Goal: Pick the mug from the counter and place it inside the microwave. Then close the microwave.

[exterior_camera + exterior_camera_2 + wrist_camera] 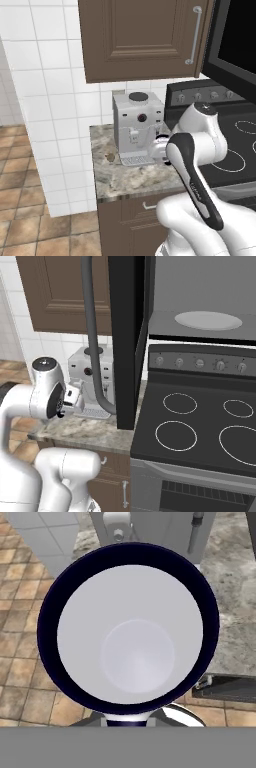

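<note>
The mug (130, 632) is seen from above and very close, with its navy rim ringing a pale inside. It hangs over the counter (235, 587), so it is off the slab. My gripper (75, 397) is shut on the mug just in front of the coffee machine; its fingertips are hidden behind the mug. In the left base view the hand (159, 148) is partly covered by my own forearm. The microwave (200, 291) stands open above the stove, its black door (127, 331) swung out, the white turntable (207, 320) showing inside.
A silver-grey coffee machine (137, 127) stands on the granite counter (112, 177) right behind the hand. The black stovetop (200, 426) lies to the right. The open door and its grey handle (92, 331) hang between the hand and the microwave's inside. Brown wall cabinets (140, 35) are above.
</note>
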